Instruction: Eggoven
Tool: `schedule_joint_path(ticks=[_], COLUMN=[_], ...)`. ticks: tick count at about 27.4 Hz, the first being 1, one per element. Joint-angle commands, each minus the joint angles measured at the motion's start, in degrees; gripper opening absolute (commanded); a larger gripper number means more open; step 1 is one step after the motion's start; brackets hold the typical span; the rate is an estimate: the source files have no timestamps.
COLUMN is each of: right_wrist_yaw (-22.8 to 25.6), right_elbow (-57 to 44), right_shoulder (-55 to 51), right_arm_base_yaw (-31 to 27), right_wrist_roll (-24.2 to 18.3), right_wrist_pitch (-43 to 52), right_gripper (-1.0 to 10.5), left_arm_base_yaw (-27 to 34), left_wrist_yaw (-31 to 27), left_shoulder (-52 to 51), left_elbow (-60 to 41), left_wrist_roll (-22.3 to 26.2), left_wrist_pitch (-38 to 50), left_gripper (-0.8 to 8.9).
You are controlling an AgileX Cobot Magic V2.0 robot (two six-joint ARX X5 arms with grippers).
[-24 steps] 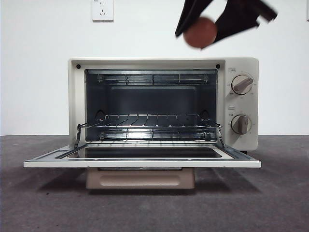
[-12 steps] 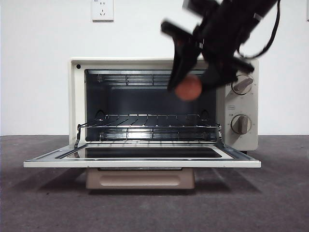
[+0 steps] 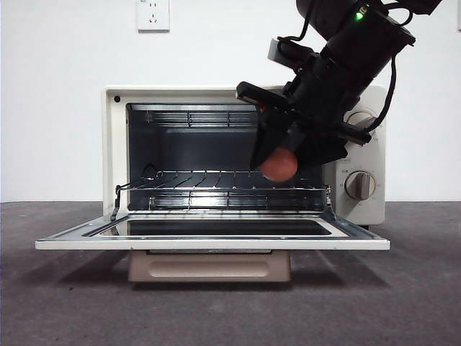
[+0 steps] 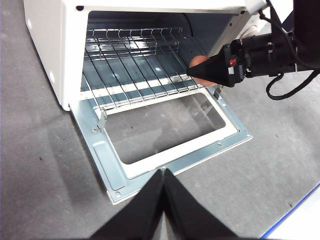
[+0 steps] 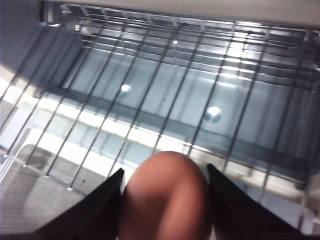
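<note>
The cream toaster oven (image 3: 112, 144) stands with its glass door (image 3: 212, 234) folded flat down and its wire rack (image 3: 223, 180) bare. My right gripper (image 3: 279, 160) is shut on the reddish-brown egg (image 3: 279, 165) and holds it just above the rack's right front part. In the right wrist view the egg (image 5: 167, 197) sits between the two jaws over the rack (image 5: 150, 90). The left wrist view shows the egg (image 4: 200, 62) behind the right gripper (image 4: 207, 75) at the oven mouth. My left gripper (image 4: 163, 172) is shut and empty, back from the open door (image 4: 165, 135).
Two knobs (image 3: 359, 184) sit on the oven's right panel, the upper one partly hidden by the arm. A wall socket (image 3: 153, 14) is on the white wall behind. The oven stands on a dark grey mat (image 3: 72, 303).
My right gripper has come down and to the left with the egg, from above the oven's top to the oven mouth just over the rack.
</note>
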Motion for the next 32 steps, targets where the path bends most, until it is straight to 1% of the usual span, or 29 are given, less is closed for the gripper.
schedule_joint_path(ticks=[1, 11, 12, 15, 19, 27, 32], right_wrist_yaw=[0.07, 0.48, 0.48, 1.18, 1.6, 1.84, 3.21], right_elbow=[0.96, 0.96, 0.96, 0.96, 1.03, 1.05, 1.07], right_shoulder=[0.83, 4.13, 4.13, 4.13, 4.11, 3.39, 0.52], right_arm_base_yaw=[0.02, 0.09, 0.09, 0.09, 0.13, 0.15, 0.13], right_wrist_roll=[0.48, 0.57, 0.57, 0.61, 0.59, 0.55, 0.31], right_wrist_pitch=[1.01, 1.2, 1.22, 1.42, 2.34, 2.51, 2.43], right_gripper=[0.0, 0.1, 0.4, 2.2, 3.0, 3.2, 3.2], left_arm_base_yaw=[-0.04, -0.04, -0.04, -0.04, -0.04, -0.04, -0.04], left_wrist_yaw=[0.11, 0.11, 0.11, 0.11, 0.11, 0.11, 0.11], left_shoulder=[0.09, 0.09, 0.09, 0.09, 0.11, 0.11, 0.11], left_elbow=[0.22, 0.22, 0.22, 0.22, 0.22, 0.22, 0.22], left_wrist_roll=[-0.13, -0.09, -0.07, -0.07, -0.04, 0.0, 0.02], left_wrist_pitch=[0.39, 0.42, 0.44, 0.83, 1.09, 1.05, 1.03], left_gripper=[0.06, 0.06, 0.06, 0.06, 0.06, 0.06, 0.06])
